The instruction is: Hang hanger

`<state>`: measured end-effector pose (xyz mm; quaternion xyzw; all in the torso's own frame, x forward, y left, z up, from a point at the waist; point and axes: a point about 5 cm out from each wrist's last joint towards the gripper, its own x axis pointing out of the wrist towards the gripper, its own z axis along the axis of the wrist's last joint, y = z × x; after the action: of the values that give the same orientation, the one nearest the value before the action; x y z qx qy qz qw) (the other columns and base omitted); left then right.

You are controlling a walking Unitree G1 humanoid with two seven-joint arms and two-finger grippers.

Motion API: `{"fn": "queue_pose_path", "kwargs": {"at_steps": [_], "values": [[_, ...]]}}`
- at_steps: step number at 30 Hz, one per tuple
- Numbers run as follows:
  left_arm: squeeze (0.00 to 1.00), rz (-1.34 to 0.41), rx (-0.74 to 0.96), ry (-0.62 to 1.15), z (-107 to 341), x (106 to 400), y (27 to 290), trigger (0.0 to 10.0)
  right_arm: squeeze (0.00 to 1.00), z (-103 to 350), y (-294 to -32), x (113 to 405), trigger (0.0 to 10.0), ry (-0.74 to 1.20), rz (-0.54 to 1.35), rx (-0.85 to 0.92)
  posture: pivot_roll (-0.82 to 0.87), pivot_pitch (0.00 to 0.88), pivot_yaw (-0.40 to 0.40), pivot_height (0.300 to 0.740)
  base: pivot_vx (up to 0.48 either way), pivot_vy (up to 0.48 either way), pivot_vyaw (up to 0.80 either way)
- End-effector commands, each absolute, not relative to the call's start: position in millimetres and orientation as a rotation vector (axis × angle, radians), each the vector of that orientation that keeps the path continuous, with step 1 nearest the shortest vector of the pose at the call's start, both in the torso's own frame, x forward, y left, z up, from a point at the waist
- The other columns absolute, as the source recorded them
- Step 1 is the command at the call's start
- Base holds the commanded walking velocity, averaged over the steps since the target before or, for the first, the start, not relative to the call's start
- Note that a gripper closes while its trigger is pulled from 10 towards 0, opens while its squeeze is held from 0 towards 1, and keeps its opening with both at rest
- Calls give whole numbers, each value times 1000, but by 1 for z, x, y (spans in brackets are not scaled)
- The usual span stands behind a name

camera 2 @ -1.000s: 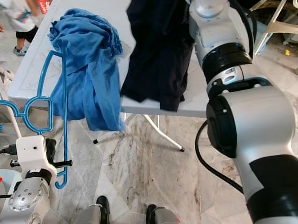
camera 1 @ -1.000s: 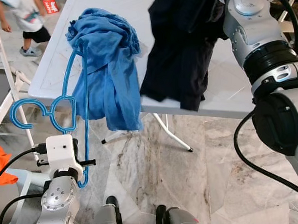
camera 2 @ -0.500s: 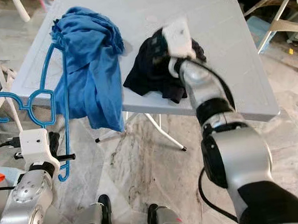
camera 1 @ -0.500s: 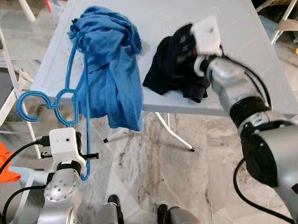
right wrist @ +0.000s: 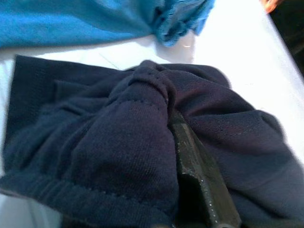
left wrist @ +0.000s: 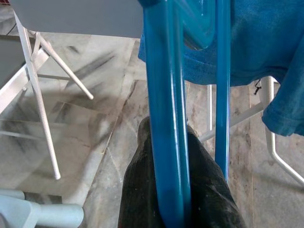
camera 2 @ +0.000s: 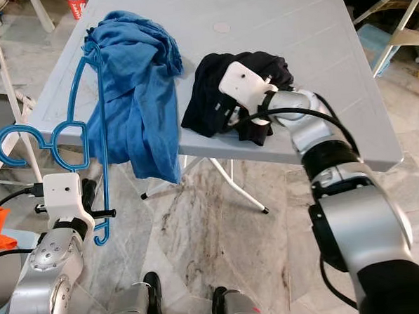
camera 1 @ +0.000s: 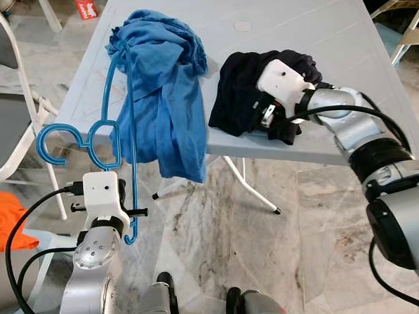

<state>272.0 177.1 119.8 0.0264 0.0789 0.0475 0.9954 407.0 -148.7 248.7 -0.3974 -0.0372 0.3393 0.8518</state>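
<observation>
Lowered onto the desk (camera 1: 307,15), right tool (camera 1: 264,119) grips dark garment (camera 1: 238,92); left tool (camera 1: 121,218) clamps blue hanger (camera 1: 124,133) below desk edge.

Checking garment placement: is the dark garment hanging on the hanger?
No, the dark garment lies bunched on the table, while the hanger is empty.

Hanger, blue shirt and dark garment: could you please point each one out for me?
Hanger (camera 1: 68,140): left eye view, on its looped hook.
Blue shirt (camera 1: 165,96): left eye view, on the cloth draped over the table edge.
Dark garment (camera 2: 210,94): right eye view, on its left part.
</observation>
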Motion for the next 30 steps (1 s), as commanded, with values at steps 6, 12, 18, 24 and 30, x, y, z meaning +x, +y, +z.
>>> {"fn": "queue_pose_path", "kwargs": {"at_steps": [6,12,18,24,30], "values": [[0,93,34,162,115,275,174,10000,1000,251,-158,407,10000,-163,582,-793,25,195,-55,740,0,0,0],[0,89,33,161,114,276,173,10000,0,240,-155,407,10000,-184,514,-678,20,194,-59,740,0,0,0],[0,95,30,162,111,277,173,10000,0,206,-141,401,10000,-163,435,-446,18,191,-72,740,0,0,0],[0,97,28,159,110,278,174,10000,0,184,-133,395,0,-142,349,-332,16,188,-72,740,0,0,0],[0,86,29,154,111,281,173,10000,0,177,-130,394,0,-101,314,-284,8,183,-63,740,0,0,0]]}}
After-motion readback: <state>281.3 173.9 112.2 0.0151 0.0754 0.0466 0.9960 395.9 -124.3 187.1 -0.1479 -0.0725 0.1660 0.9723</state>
